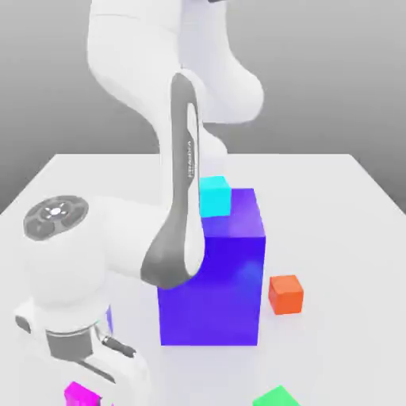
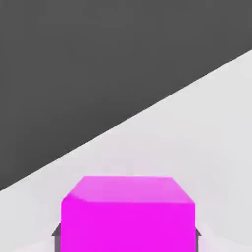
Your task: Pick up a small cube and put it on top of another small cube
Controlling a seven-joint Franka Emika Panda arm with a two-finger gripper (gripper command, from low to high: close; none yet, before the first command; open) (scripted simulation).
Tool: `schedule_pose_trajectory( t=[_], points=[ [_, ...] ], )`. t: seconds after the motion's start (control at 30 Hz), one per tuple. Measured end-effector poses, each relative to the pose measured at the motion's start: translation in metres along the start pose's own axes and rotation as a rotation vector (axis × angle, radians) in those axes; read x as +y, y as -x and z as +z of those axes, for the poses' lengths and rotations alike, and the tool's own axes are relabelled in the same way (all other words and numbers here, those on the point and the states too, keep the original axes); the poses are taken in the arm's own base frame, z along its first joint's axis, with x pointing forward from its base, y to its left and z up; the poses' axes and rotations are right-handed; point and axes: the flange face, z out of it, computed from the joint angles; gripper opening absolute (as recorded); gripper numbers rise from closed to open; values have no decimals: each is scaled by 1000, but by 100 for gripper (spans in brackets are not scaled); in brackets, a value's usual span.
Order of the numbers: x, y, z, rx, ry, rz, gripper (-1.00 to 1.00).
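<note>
We see a wide white tabletop (image 1: 333, 182) with a big white robot arm (image 1: 170, 71) bending over it. In the middle of the exterior view stands a big shiny blue block (image 1: 226, 277), much larger than the rest. A small light blue cube (image 1: 215, 197) shows just behind the top edge of the block; we cannot tell if it touches. A small orange cube (image 1: 285, 294) sits on the tabletop near the block, toward the exterior view's right. A small green cube (image 1: 277, 397) peeks in at the bottom edge of that view.

At the lower left of the exterior view, the pincer (image 1: 91, 388) is down low at a small bright pink cube (image 1: 82, 394). In the hand view the pink cube (image 2: 127, 214) sits right between the two dark fingertips (image 2: 55, 231), one at each side of it. The pincer is squeezed shut on the pink cube.

We think the step now is the grab, and it looks done, with the cube resting on the tabletop. Next the arm needs to lift the pink cube straight up, carry it over another small cube, maybe the green or orange one, and set it down flat on top. It must go around the big blue block and not bump it.
</note>
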Motion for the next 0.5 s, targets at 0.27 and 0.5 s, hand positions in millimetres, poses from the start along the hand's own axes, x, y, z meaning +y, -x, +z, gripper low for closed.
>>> schedule_pose_trajectory(
  t=[0.27,0.5],
  points=[
    [-78,177,-44,-7,-2,-621,-100],
    [-93,236,-3,-1,0,-820,100]
  ],
)
